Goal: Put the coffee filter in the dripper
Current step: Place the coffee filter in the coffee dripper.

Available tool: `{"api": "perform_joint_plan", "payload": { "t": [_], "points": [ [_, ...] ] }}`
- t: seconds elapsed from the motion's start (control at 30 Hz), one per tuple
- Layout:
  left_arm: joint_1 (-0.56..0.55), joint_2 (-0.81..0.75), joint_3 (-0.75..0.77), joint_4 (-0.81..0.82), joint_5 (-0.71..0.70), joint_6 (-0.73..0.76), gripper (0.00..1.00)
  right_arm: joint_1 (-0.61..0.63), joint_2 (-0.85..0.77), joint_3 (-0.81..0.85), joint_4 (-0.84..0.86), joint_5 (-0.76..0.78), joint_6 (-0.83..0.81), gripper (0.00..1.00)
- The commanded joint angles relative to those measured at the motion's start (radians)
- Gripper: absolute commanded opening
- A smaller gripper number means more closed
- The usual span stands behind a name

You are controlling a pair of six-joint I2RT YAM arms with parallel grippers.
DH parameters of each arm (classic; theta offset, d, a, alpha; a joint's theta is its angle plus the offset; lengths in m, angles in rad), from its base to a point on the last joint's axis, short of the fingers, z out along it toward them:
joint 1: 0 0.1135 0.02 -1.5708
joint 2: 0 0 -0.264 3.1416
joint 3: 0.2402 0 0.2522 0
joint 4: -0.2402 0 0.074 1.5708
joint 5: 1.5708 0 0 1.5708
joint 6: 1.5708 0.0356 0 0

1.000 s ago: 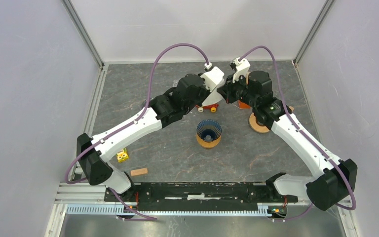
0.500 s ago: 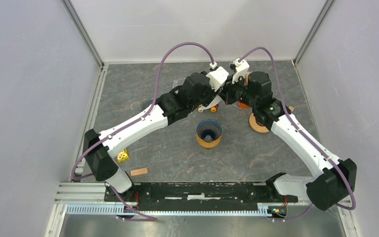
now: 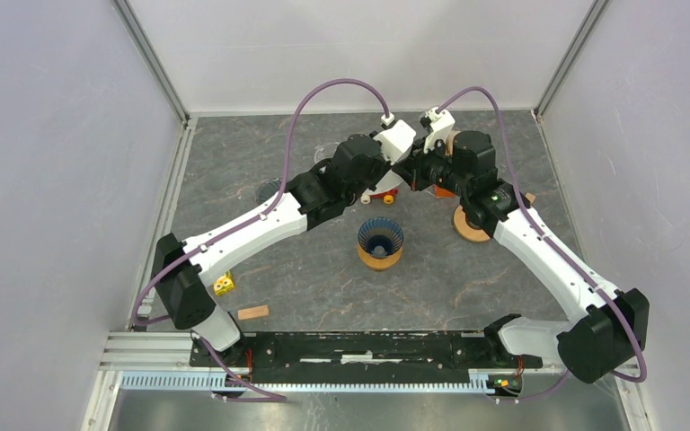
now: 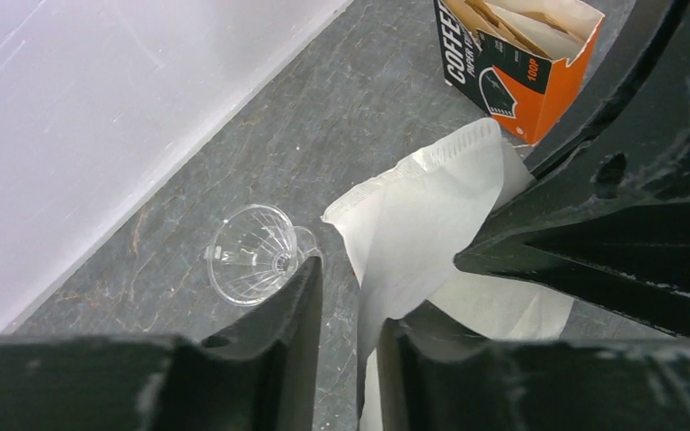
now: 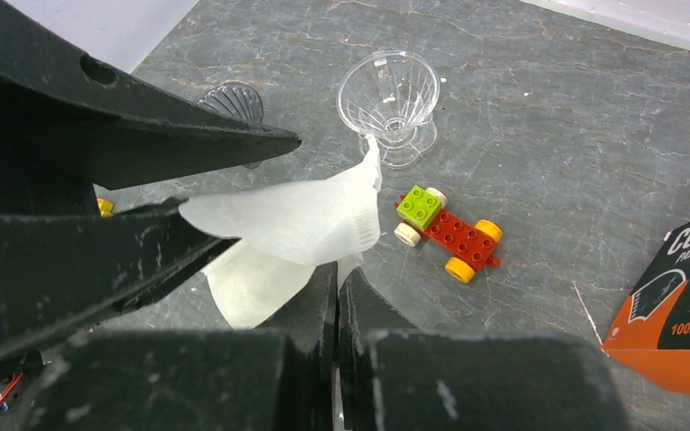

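Coffee filter (image 5: 296, 220) pinched in right pincer (image 5: 337, 283); left pincer (image 4: 350, 305) ajar around it.

Top view: the coffee filter (image 4: 422, 224) is partly concealed beneath the two wrists. Right wrist view: the filter box (image 5: 678, 314) is cut off at the right edge. Left wrist view: the filter's lower end is hidden behind the left hand (image 4: 349, 305).

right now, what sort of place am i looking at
Probably a robot test cell: plain pale walls enclose a grey stone-patterned tabletop holding an orange coffee-filter box and a red toy brick car.
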Motion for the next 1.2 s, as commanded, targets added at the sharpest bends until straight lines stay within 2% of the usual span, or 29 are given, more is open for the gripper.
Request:
{"api": "perform_joint_plan", "payload": {
  "t": [0.0,0.27,0.6,0.67,0.77,0.9,1.07,1.17],
  "points": [
    [-0.004,-0.029,-0.006,0.074,-0.033,0.048,0.3,-0.007,-0.024,0.007,0.04,-0.014,0.014,0.0],
    [-0.004,-0.035,-0.007,0.076,-0.043,0.061,0.15,-0.007,-0.019,0.013,0.034,0.002,0.013,0.0],
    [-0.004,-0.066,-0.033,0.09,-0.035,0.1,0.11,-0.008,-0.026,0.011,0.017,0.056,-0.02,0.0],
    [-0.005,-0.075,-0.038,0.086,-0.029,0.098,0.14,-0.011,-0.027,0.01,0.019,0.056,-0.024,0.0],
    [-0.005,-0.088,-0.044,0.077,-0.019,0.084,0.27,-0.021,-0.032,-0.01,0.056,0.007,-0.006,0.0],
    [-0.005,-0.095,-0.051,0.061,0.011,0.06,0.39,-0.051,-0.037,-0.039,0.107,-0.075,0.045,0.0],
    [-0.003,-0.102,-0.061,0.059,0.018,0.054,0.42,-0.068,-0.046,-0.044,0.114,-0.094,0.063,0.0],
    [-0.004,-0.103,-0.064,0.054,0.03,0.047,0.38,-0.072,-0.051,-0.045,0.115,-0.096,0.064,0.0]
  ]
}}
